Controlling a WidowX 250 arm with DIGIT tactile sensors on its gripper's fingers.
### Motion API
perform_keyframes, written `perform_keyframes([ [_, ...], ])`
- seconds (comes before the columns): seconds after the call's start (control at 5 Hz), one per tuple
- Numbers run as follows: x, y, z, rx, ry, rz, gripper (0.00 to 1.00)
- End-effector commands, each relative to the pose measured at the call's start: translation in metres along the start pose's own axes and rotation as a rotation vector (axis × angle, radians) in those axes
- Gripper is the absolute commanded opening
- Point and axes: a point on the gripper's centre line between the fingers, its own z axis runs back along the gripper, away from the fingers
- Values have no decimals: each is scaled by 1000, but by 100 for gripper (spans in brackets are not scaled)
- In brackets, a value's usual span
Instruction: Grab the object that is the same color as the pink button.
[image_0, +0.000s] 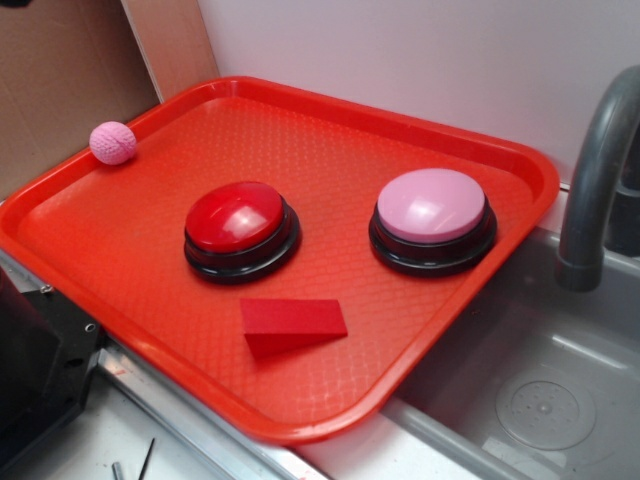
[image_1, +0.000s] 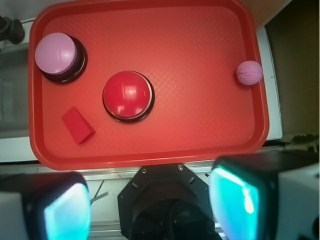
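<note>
Where the sink (image_0: 560, 400) begins, red tray (image_0: 470, 290) beside grey faucet (image_0: 595, 190).

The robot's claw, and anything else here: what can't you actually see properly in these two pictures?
- Gripper: absent from the exterior view; in the wrist view only two blurred fingers at the bottom edge, their tips cut off.
- Grey faucet: top cut off by the right edge of the exterior view.
- Pink ball: sits at the red tray's rim; neither view settles whether it rests inside or on it.
- Sink: cropped at bottom right.
</note>
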Motion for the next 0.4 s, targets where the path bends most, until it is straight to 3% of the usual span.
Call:
perform_keyframes([
  [0.0, 0, 0, 0, 0, 0, 0, 100],
  [0.2, 42, 41, -38, 52, 99, 232, 100],
])
